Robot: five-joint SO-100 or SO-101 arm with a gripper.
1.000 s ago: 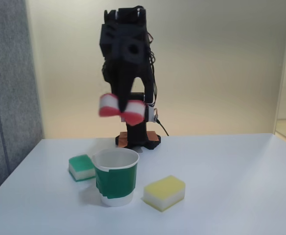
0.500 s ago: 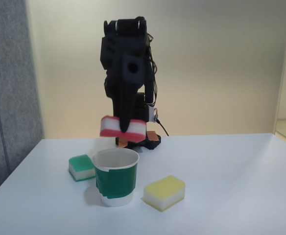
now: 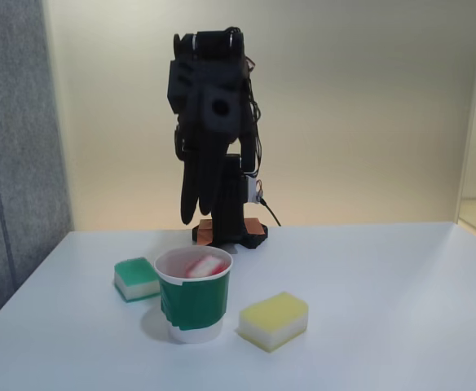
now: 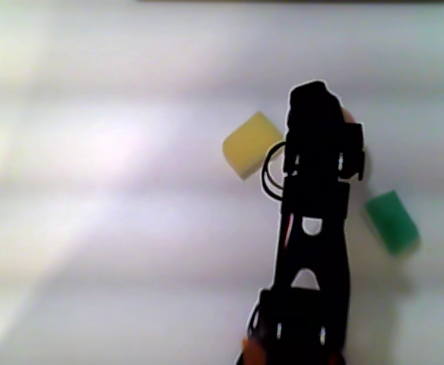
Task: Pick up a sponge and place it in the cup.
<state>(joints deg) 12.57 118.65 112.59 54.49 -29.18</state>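
Nearest, right of centre: yellow sponge [image 3: 273, 320], untouched on the table [image 3: 401, 309]. Just left of it, the cup [image 3: 192, 305] stands upright. The sponge [image 3: 203, 266] lies tilted inside it, red top showing over the rim; looks delivered. Farther left, green sponge [image 3: 136, 278]. Behind and above the cup, my gripper [image 3: 199, 213] hangs fingers spread, empty, clear above the sponge.

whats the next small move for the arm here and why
Probably lift straight up and pull back from the cup. The red sponge already lies inside it, and the gripper hangs open and empty just above the rim, so nothing is left to carry. Rising first should keep the fingers from knocking the cup, the green sponge or the yellow sponge.
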